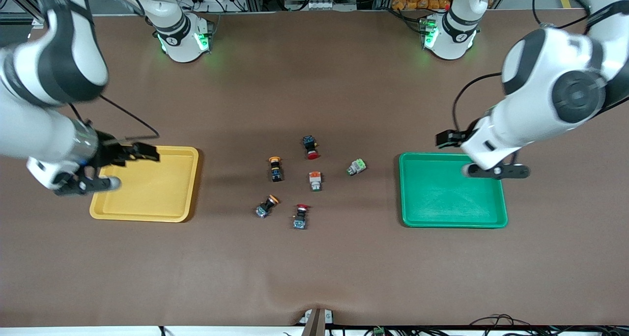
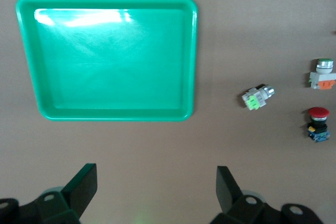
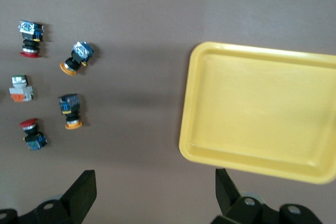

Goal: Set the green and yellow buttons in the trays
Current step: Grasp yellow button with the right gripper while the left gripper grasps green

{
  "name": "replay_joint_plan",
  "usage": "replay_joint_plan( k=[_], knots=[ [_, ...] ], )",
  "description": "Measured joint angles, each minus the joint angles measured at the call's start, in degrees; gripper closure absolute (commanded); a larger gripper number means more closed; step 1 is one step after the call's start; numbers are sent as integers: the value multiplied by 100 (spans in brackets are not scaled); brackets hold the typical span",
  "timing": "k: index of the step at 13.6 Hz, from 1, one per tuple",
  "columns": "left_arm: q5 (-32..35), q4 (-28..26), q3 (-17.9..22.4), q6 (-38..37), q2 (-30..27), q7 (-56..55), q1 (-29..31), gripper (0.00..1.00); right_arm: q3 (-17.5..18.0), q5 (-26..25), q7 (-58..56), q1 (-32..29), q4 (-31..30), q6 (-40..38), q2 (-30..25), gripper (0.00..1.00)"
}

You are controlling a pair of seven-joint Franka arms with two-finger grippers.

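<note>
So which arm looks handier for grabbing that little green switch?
The left. Its gripper hangs open over the green tray, and the green switch lies beside that tray; the right gripper is over the yellow tray.

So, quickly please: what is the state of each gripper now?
Left gripper: open, holding nothing, over the green tray.
Right gripper: open, holding nothing, over the yellow tray.
</note>
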Motion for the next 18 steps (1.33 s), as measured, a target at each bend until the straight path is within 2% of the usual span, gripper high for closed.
replay_joint_plan(
  k=[4,7,10,13,15,18],
  knots=[
    [-149,-6,-61,424,585,-22,-368,0,9,38,-2,345,-6,386,452,0],
    [-149,-18,-90,699,940,552,-639,0,16,99,38,876,-11,759,1010,0],
    [-135,-179,-118,1291,1207,1049,-983,0,11,719,271,1116,-10,980,1244,0],
    [-14,-698,-121,2355,1319,1312,-1327,0,9,929,519,1230,-124,1417,1444,0],
    [-1,-1168,-120,3130,1366,1441,-1378,0,12,928,899,1553,-467,2136,1539,0],
    [7,-1566,-131,3783,1464,1558,-1560,0,3,927,1153,1971,-1035,3224,1608,0]
  ],
)
